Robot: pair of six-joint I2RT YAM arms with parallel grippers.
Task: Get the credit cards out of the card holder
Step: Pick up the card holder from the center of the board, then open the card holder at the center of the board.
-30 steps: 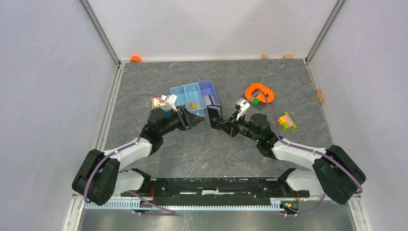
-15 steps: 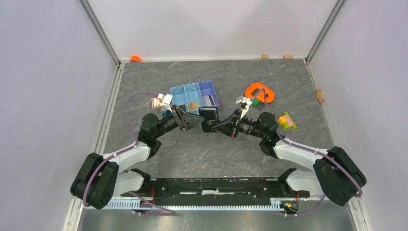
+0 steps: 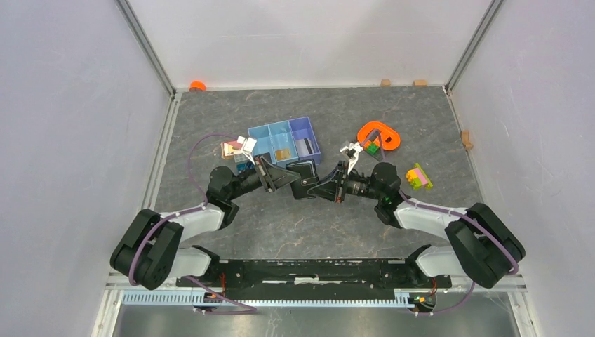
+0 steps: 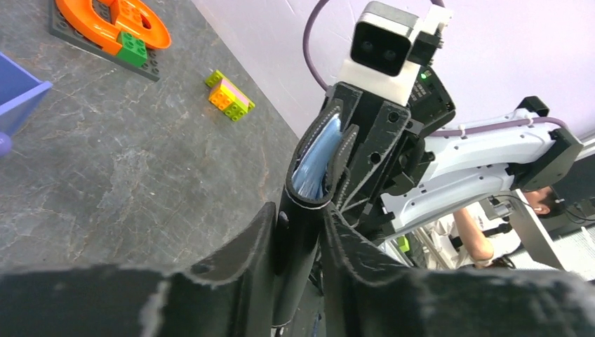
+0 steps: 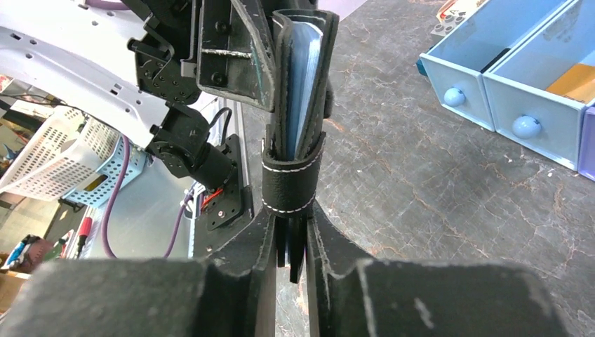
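1. Left hand (image 4: 298,235) pinches the black card holder (image 5: 291,184) at its 9 o'clock edge.
2. Right hand (image 5: 289,228) clamps its strap end at 3 o'clock.
3. Holder sits at 6 o'clock of the blue tray (image 3: 262,140).

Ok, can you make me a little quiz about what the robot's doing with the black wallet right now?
1. True or false: the small black folding card holder lies inside the blue three-compartment plastic tray.
2. The left end effector and the right end effector: which grips the card holder? A left only, B right only, C both.
3. Fill in: the yellow, pink and green toy brick stack sits on the robot's ____ side.
Key: 1 false; 2 C; 3 right.
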